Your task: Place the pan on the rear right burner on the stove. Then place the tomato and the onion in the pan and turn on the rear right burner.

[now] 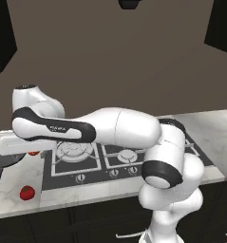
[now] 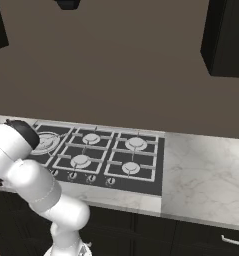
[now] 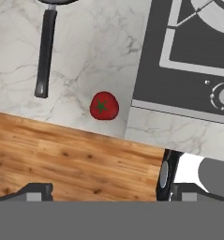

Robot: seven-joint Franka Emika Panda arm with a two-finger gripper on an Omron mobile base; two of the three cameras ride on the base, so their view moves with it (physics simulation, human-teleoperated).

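Your pan (image 1: 2, 159) sits on the marble tabletop (image 1: 34, 178) to the left of the stove (image 1: 98, 163), partly hidden behind the arm's white hand in the left base view. Its long black handle (image 3: 44, 51) runs toward the tabletop's front edge, as you can see in the hand view. The tomato (image 3: 104, 105) lies on the marble near the front edge, between the handle's end and the stove's left side, touching neither. A second reddish thing peeks out just under the arm beside the pan; you cannot tell what it is.

In the right base view the rear right burner (image 2: 136, 143) stands bare, with nothing on its grate. The knobs (image 2: 91, 178) line the stove's front edge.

The pincer (image 3: 104, 190) hangs released above the tabletop's front edge and the wooden floor (image 3: 62, 154), its dark tips spread wide and gripping nothing.
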